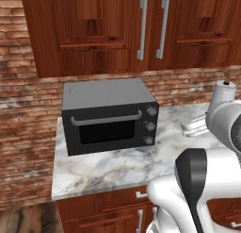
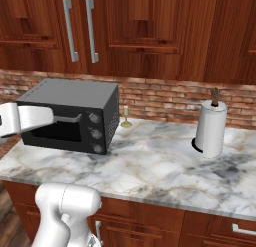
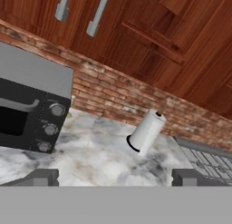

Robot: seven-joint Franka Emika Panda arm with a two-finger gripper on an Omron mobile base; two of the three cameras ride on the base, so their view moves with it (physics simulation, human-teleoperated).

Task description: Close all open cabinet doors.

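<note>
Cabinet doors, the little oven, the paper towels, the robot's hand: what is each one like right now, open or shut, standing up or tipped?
cabinet doors: shut, both bar handles side by side.
toaster oven: door shut, sitting on the counter.
paper towel roll: upright on its holder.
hand: open, holding nothing.

Left base view looked forward and down from behind-left at the toaster oven and marble counter. Right base view faced the same counter from behind-right, wider, taking in the paper towel roll. Hand view sat low over the counter, rolled, facing the brick wall. All shared toaster oven, cabinet doors.
</note>
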